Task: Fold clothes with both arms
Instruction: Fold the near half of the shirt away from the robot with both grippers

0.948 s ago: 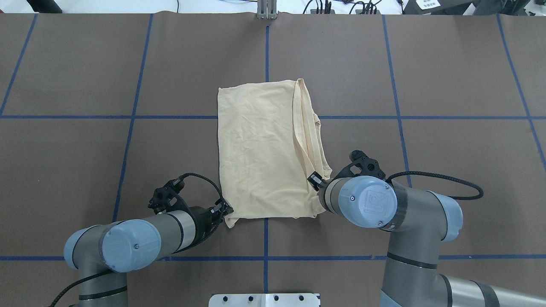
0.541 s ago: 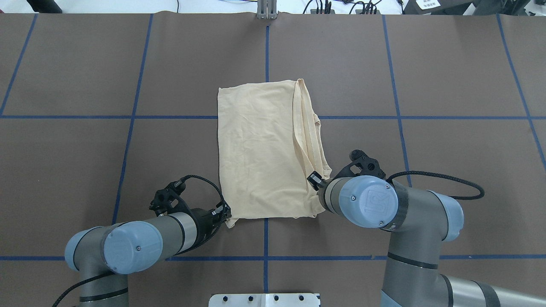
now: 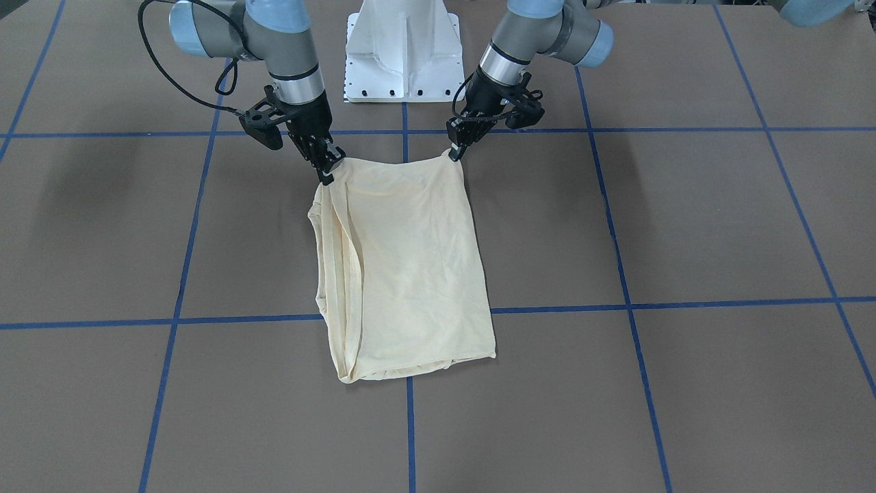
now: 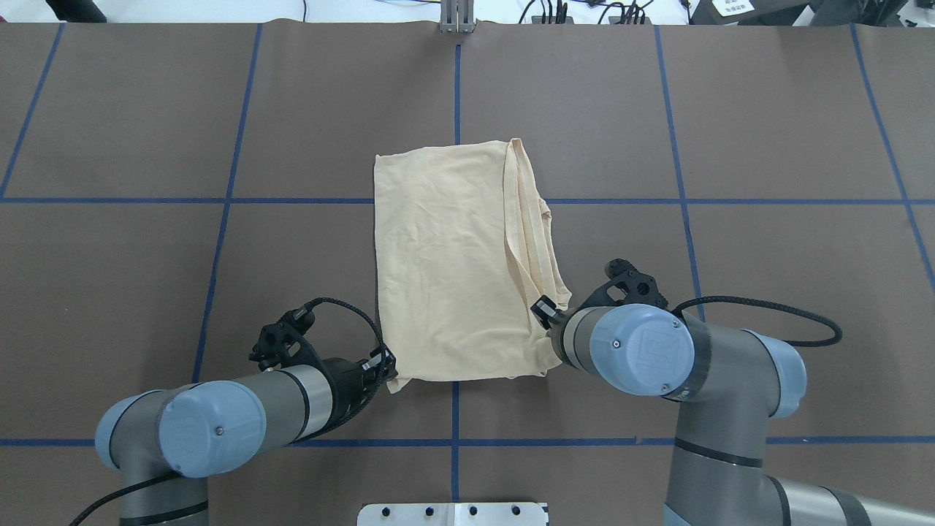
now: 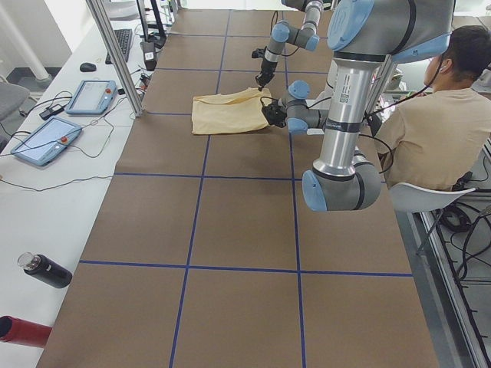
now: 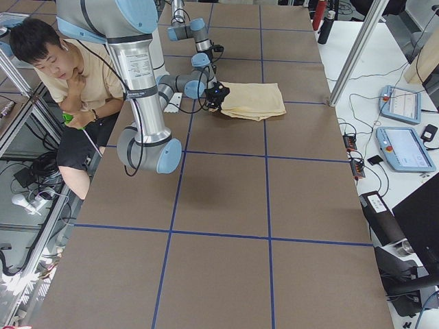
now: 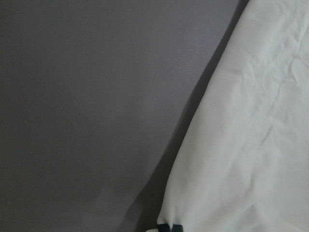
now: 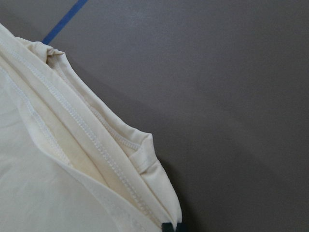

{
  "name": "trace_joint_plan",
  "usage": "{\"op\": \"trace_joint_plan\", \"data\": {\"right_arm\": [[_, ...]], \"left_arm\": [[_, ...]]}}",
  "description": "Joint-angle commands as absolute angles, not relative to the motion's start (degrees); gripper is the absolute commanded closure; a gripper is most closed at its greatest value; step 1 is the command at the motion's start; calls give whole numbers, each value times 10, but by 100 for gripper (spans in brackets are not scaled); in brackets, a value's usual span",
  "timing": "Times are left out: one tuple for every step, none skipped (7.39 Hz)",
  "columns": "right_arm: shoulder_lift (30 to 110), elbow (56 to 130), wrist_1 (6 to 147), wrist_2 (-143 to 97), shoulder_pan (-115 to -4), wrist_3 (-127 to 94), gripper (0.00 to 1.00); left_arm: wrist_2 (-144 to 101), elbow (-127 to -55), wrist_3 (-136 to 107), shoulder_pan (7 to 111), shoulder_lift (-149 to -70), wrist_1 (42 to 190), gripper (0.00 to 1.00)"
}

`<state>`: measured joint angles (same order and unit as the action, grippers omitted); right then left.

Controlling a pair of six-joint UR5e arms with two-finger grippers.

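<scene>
The cream-yellow T-shirt (image 4: 453,256) lies folded into a tall rectangle at the centre of the brown worktop (image 4: 146,292), plain side up. In the overhead view, several hemmed layers are stacked along its right edge. In the front-facing view both hands are at the shirt's top edge. The left hand (image 3: 454,152) is at the upper-right corner and the right hand (image 3: 327,171) at the upper-left corner, over the layered hems. Each hand is closed narrow, pinching the cloth. The left wrist view shows dark fingertips (image 7: 164,227) at the bottom of the frame, meeting the fabric's corner. The right wrist view shows the same against the stitched hems. Blue tape lines (image 4: 219,201) cross the worktop and pass under the shirt.
</scene>
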<state>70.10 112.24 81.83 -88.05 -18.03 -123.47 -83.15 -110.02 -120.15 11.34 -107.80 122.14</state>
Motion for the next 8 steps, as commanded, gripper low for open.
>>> {"op": "trace_joint_plan", "data": {"right_arm": [[747,1198,818,-881,-150,-1322,100],[772,1249,818,-882,-149,-1337,100],[777,1277,818,-889,-164,-1335,100],[745,1235,820,-947,-237,-1326,100],[648,1118,819,-1034,-315,-1313,100],[575,1026,818,-1061,-358,-1293,100],[526,948,816,-1070,-378,-1249,100],[477,877,815,-1084,-389,-1229,100]], "left_arm": [[-835,-1233,-1240,74,-1073,1107,100],[-855,-1264,-1239,77,-1077,1079,100],[-895,-1265,-1206,105,-1079,1070,100],[-917,-1247,-1123,170,-1099,1070,100],[-950,-1191,-1086,232,-1126,1070,100],[-970,-1121,-1052,272,-1162,1079,100],[-971,-1069,-1032,299,-1180,1096,100],[-971,-1012,-1022,317,-1187,1148,100]]}}
